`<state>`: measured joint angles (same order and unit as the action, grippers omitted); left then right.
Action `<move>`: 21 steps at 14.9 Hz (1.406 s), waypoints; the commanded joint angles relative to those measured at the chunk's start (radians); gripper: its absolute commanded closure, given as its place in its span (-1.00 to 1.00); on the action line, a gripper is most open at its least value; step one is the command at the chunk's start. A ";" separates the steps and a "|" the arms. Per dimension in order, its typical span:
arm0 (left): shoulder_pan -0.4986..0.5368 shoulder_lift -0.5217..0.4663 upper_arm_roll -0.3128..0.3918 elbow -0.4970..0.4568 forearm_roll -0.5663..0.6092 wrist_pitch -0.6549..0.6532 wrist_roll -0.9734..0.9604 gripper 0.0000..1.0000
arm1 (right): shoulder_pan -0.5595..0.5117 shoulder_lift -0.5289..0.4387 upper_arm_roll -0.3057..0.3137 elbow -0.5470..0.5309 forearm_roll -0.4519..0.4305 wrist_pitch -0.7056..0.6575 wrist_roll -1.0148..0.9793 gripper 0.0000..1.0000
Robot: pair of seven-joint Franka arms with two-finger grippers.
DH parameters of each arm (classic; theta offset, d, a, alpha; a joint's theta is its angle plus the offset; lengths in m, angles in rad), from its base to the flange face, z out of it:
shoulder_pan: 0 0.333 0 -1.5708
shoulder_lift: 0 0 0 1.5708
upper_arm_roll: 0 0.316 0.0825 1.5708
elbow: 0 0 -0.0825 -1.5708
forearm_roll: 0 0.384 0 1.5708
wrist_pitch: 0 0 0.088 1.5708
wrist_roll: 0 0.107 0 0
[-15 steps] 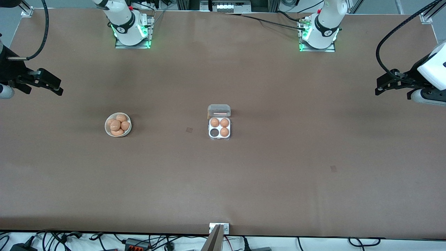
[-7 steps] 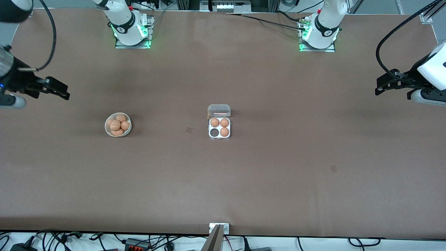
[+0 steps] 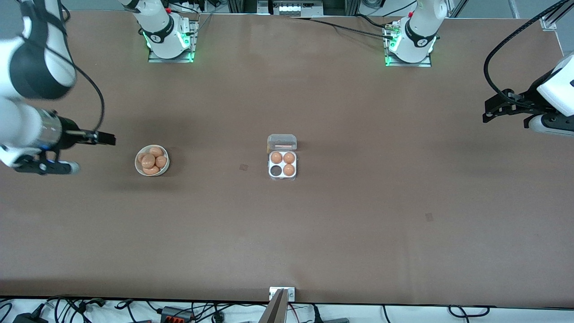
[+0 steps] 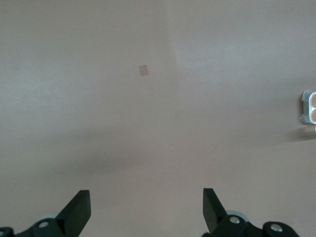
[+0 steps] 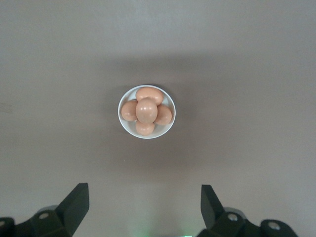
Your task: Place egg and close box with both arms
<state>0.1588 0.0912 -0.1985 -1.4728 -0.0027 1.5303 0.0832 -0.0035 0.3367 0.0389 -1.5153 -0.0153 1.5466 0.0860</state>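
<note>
The box sits mid-table with its clear lid open and upright. Three of its cells hold eggs; the cell nearer the camera, toward the right arm's end, is empty. Several eggs lie piled in a round white bowl, also in the right wrist view. My right gripper is open and empty, in the air beside the bowl toward the right arm's end of the table; its own view looks at the top egg. My left gripper waits open and empty over the left arm's end; its view catches the box's edge.
Small darker patches mark the brown table, one in the left wrist view. A metal bracket stands at the table's edge nearest the camera. Cables lie along that edge.
My right arm has swung in from the table's end and its gripper has moved toward the bowl. The left arm, box and bowl have not moved.
</note>
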 commanded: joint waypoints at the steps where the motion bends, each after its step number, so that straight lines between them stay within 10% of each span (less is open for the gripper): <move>1: 0.004 0.012 -0.004 0.028 -0.005 -0.016 -0.008 -1.00 | -0.006 0.094 0.006 0.027 0.021 -0.054 -0.003 -1.00; 21: 0.002 0.012 -0.004 0.028 -0.005 -0.016 -0.008 -1.00 | -0.027 0.426 0.004 0.118 0.040 0.065 -0.046 -1.00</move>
<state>0.1586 0.0915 -0.1986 -1.4727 -0.0027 1.5303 0.0832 -0.0240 0.7387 0.0385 -1.4261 0.0086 1.6052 0.0585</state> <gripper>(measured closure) 0.000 0.000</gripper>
